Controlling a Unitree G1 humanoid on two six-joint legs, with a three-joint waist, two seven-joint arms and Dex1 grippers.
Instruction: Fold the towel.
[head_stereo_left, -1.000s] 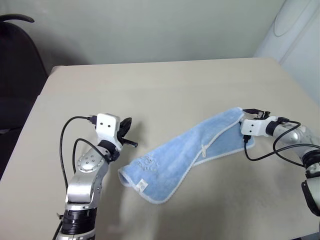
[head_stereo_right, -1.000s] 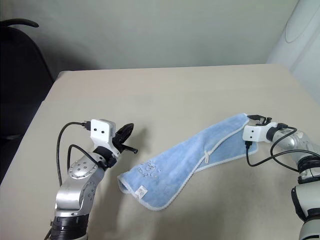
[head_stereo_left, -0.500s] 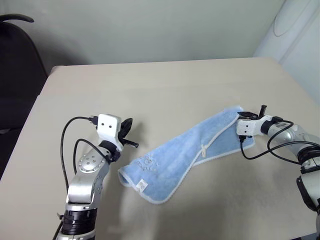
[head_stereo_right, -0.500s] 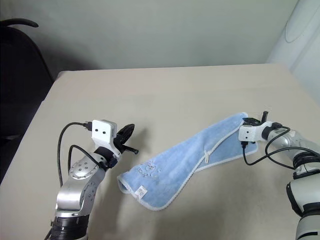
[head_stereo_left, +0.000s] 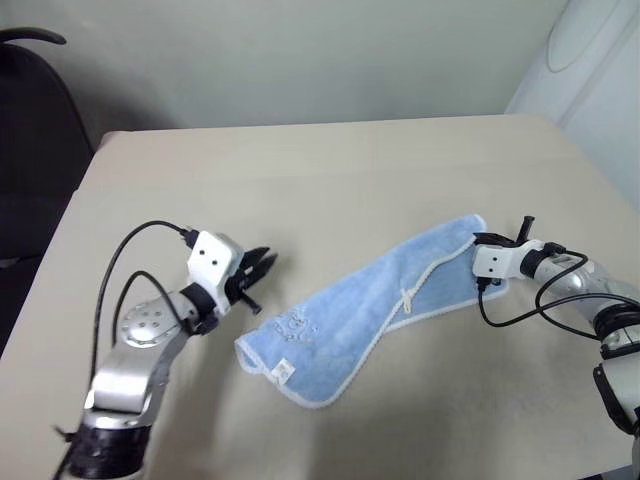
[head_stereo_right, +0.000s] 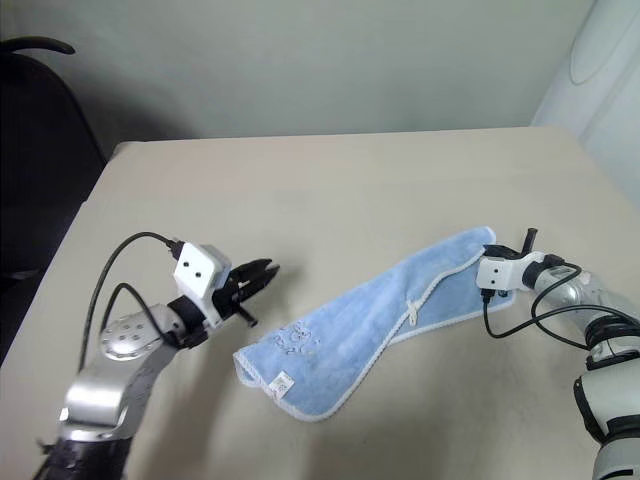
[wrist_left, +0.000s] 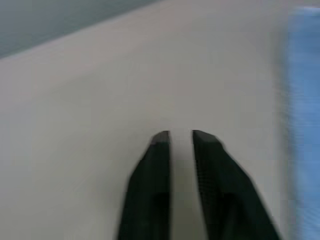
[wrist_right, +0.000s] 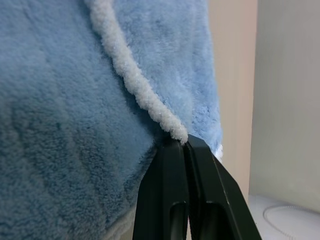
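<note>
The towel (head_stereo_left: 380, 305) lies as a long light-blue band slanting across the table, its white trim along the edges, with a white tag (head_stereo_left: 283, 371) and a faint embroidered mark (head_stereo_left: 297, 322) near its near-left end. My right gripper (head_stereo_left: 478, 240) is at the towel's far-right end, shut on the white-trimmed edge, as the right wrist view (wrist_right: 184, 143) shows. My left gripper (head_stereo_left: 265, 262) hovers over bare table just left of the towel's near end, pointing to the back right. Its fingers (wrist_left: 160, 150) stand a little apart with nothing between them.
The beige table (head_stereo_left: 330, 170) has bare surface behind and in front of the towel. A black chair (head_stereo_left: 30, 120) stands off its left edge and a white rounded object (head_stereo_left: 590, 60) at the back right. Loose cables arc from both wrists.
My right gripper has shut on the towel's far-right edge. My left hand has swung round to point more to the right, and its fingers have parted.
</note>
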